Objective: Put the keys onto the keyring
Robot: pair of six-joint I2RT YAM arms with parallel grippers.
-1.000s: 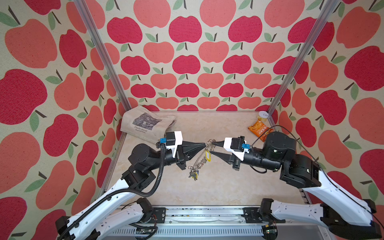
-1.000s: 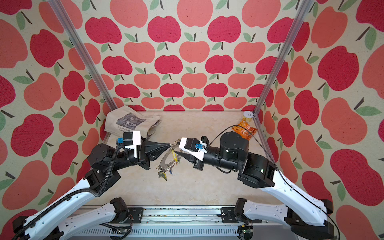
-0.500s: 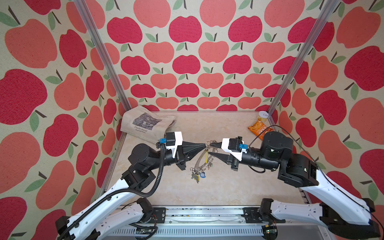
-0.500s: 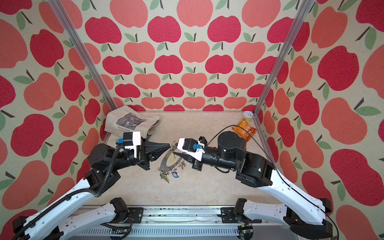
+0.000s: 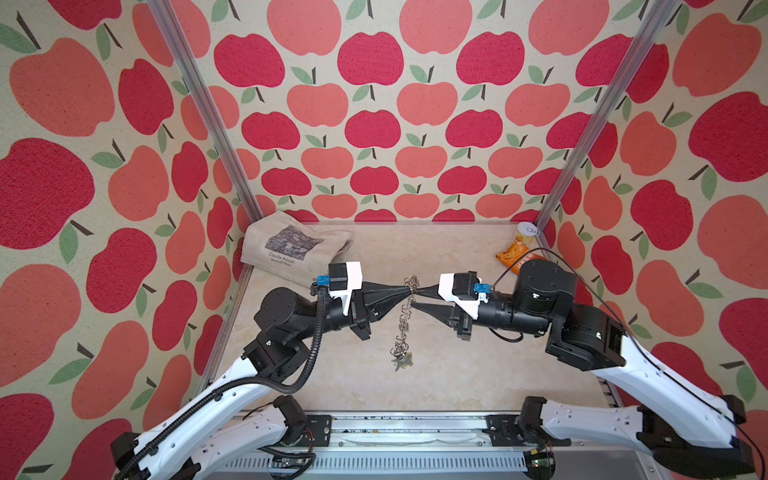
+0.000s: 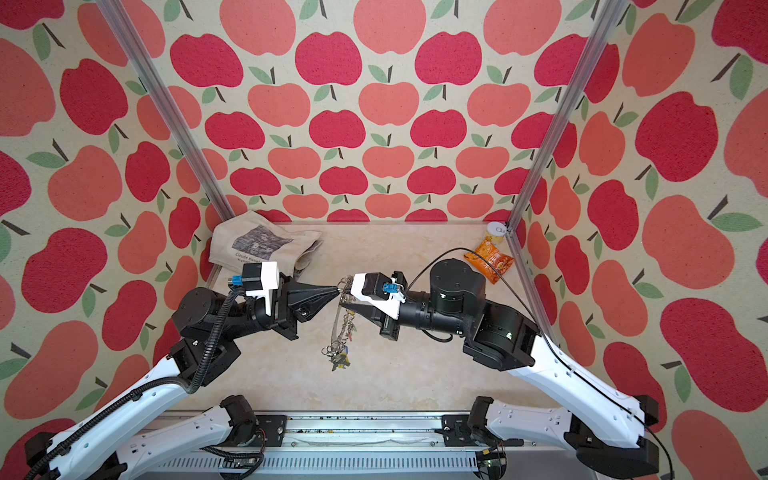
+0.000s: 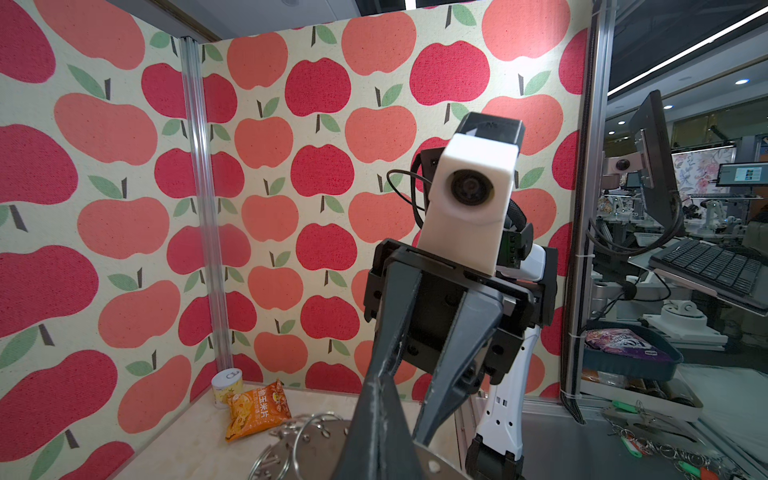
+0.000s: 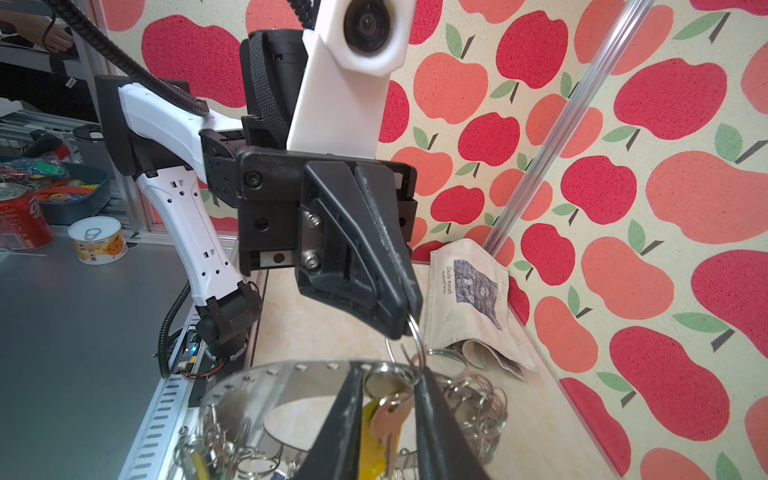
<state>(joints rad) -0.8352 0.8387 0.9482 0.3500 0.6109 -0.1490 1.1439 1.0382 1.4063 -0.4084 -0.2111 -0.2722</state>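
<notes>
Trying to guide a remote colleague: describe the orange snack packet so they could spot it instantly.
In both top views, look to the far right corner of the table, at the foot of the metal post. The snack packet lies flat there, beside a small white-lidded can. It is the only bright orange, crinkly thing on the table.

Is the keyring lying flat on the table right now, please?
No, the keyring hangs edge-on from the shut left gripper, not flat.
</notes>
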